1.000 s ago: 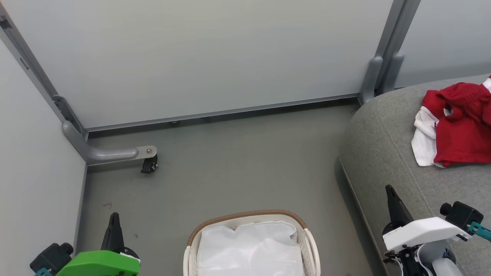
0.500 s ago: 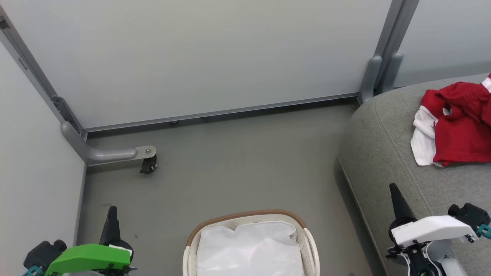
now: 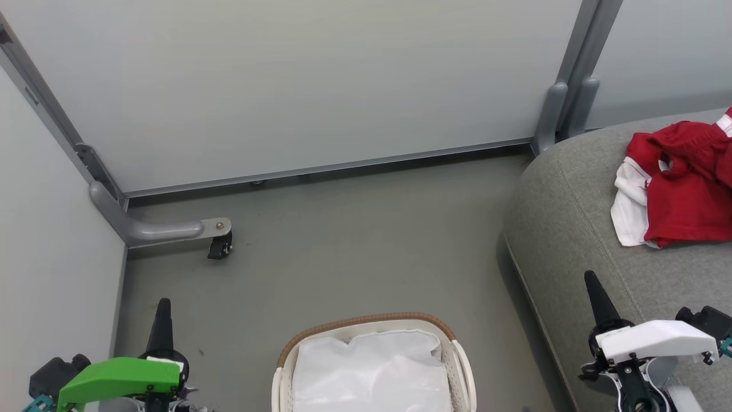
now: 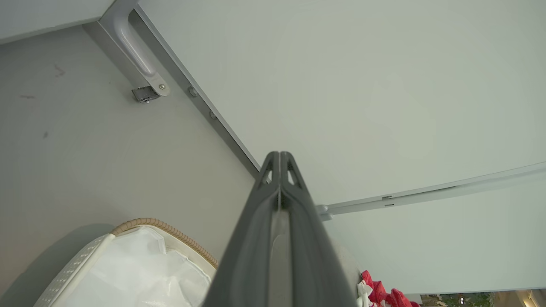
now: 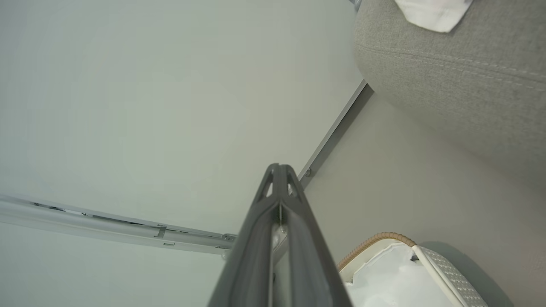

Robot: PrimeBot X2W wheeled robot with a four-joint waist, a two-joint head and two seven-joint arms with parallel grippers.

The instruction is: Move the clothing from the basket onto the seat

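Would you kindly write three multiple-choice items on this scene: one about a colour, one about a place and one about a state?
1. What colour is the woven rim of the small oval off-white plastic basket?
A) brown B) blue C) black

2. Where does the bright red clothing with white trim lie?
A) inside the basket B) draped over the basket's rim C) on the large grey fabric seat

3. How do the left gripper and the right gripper stand?
A) both shut B) both open C) left open, right shut

Answers:
1 A, the rim shows brown in the head view.
2 C, the red heap rests on the cushion, and the basket holds its white cloth liner.
3 A, each wrist view shows the dark fingers pressed together.
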